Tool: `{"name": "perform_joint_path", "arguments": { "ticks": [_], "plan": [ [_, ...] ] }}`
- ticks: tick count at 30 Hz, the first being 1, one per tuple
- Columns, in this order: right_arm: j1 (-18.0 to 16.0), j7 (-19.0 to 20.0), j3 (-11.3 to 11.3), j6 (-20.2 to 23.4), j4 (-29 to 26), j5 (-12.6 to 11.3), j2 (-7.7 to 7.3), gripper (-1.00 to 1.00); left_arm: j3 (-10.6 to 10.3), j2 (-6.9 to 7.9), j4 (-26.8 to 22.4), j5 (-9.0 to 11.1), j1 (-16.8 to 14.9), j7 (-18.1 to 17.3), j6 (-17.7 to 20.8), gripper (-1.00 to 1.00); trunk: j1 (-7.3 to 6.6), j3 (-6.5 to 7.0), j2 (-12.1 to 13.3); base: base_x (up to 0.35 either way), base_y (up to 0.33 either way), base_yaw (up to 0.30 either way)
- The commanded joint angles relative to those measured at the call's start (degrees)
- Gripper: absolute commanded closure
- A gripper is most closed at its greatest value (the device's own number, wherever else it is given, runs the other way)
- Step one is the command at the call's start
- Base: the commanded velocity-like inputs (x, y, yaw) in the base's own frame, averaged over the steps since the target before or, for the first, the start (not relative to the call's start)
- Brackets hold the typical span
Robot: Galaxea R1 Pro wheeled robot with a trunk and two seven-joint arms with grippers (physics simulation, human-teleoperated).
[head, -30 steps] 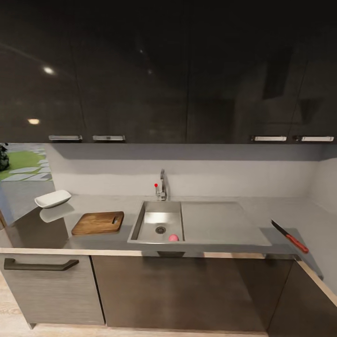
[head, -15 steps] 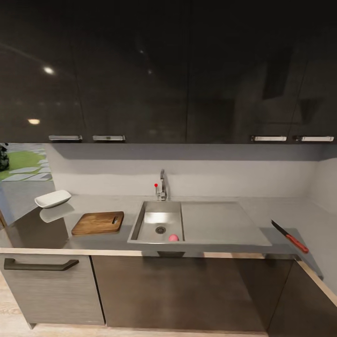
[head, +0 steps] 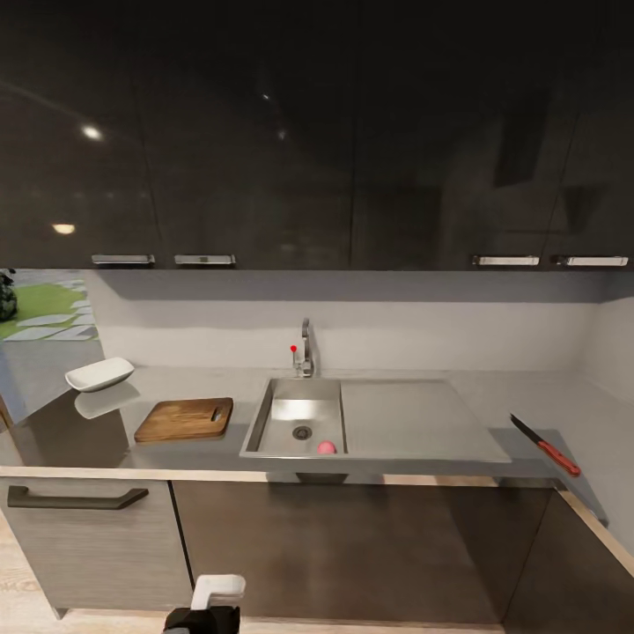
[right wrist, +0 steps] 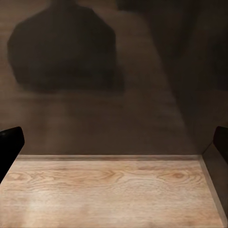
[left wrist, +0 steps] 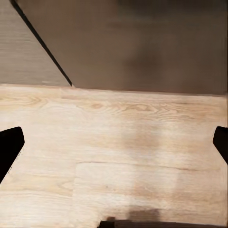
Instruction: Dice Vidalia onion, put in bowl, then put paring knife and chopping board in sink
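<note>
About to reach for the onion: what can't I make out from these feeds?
- Left hand: head view's bottom edge cuts off all but the arm's tip.
- Vidalia onion: too small to judge its shape; the sink front wall hides its underside.

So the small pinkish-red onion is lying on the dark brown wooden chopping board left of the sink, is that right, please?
Not quite: in the head view the small pinkish-red onion lies inside the grey steel sink, near its front wall. The dark brown wooden chopping board left of the sink is bare.
</note>
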Motion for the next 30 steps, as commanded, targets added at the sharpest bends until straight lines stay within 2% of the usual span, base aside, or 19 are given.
{"name": "perform_joint_path", "arguments": {
  "ticks": [1,5,10,13,18,19,21,23,24,25,26,27,29,30],
  "plan": [
    [-0.01,-0.57,-0.13,-0.05,0.0,0.61,0.02,-1.0,-0.13,-0.18,-3.03,-0.16,-0.03,0.21,2.06,-1.0,0.02,-0.03,-0.04,0.0,0.0,0.0],
    [-0.02,-0.58,-0.12,0.01,0.04,0.61,0.02,-1.0,-0.44,-0.63,-9.74,-0.17,-0.06,0.2,6.42,-1.0,0.02,-0.03,-0.04,0.0,0.0,0.0],
    [-0.02,-0.59,-0.12,0.16,0.05,0.61,0.02,-1.0,-0.99,-1.16,-18.99,-0.21,-0.13,0.14,16.87,-1.0,0.02,-0.03,-0.04,0.0,0.0,0.0],
    [-0.02,-0.53,-0.12,0.73,0.05,0.61,0.02,-1.0,-1.34,-1.52,-20.71,-0.24,-0.56,0.12,19.38,-1.0,0.02,-0.03,-0.04,0.0,0.0,0.0],
    [-0.02,-0.55,-0.15,1.59,0.05,0.61,-0.16,-1.0,-2.28,-2.02,-21.75,-0.19,-6.52,0.24,22.63,-1.0,0.02,-0.03,-0.04,0.0,0.0,0.0],
    [-0.02,-0.54,-0.17,1.63,0.05,0.61,-0.19,-1.0,-2.39,-2.15,-21.8,-0.18,-8.2,0.26,23.88,-1.0,0.02,-0.03,-0.04,0.0,0.0,0.0],
    [-0.01,-0.54,-0.19,1.68,0.05,0.61,-0.22,-1.0,-2.65,-2.41,-21.85,0.03,-13.53,0.32,25.74,-1.0,0.02,-0.03,-0.04,0.0,0.0,0.0],
    [-0.02,-0.56,-0.2,1.7,0.05,0.59,-0.33,-1.0,-3.34,-2.7,-21.7,0.72,-21.64,0.42,26.57,-1.0,0.02,-0.03,-0.04,0.0,0.0,0.0],
    [-0.02,-0.55,-0.2,1.7,0.05,0.6,-0.34,-1.0,-3.5,-2.76,-21.51,0.88,-23.23,0.43,26.66,-1.0,0.02,-0.03,-0.04,0.0,0.0,0.0],
    [-0.02,-0.52,-0.2,1.7,0.05,0.56,-0.38,-1.0,-3.87,-2.88,-19.65,1.37,-28.34,0.49,26.82,-1.0,0.02,-0.03,-0.04,0.0,0.0,0.0],
    [-0.02,-0.51,-0.2,1.7,0.05,0.55,-0.39,-1.0,-4.01,-2.95,-17.4,1.7,-31.9,0.51,26.85,-1.0,0.02,-0.03,-0.04,0.0,0.0,0.0],
    [-0.02,-0.51,-0.2,1.71,0.05,0.54,-0.4,-1.0,-4.06,-2.97,-16.0,1.89,-33.72,0.52,26.86,-1.0,0.02,-0.03,-0.04,0.0,0.0,0.0],
    [-0.02,-0.5,-0.2,1.71,0.05,0.53,-0.41,-1.0,-4.18,-3.03,-9.34,3.15,-40.86,0.56,26.87,-1.0,0.02,-0.03,-0.04,0.0,0.0,0.0],
    [-0.02,-0.5,-0.2,1.71,0.05,0.53,-0.41,-1.0,-4.21,-3.05,-7.65,3.68,-42.42,0.58,26.84,-1.0,0.02,-0.03,-0.04,0.0,0.0,0.0]
  ]
}}
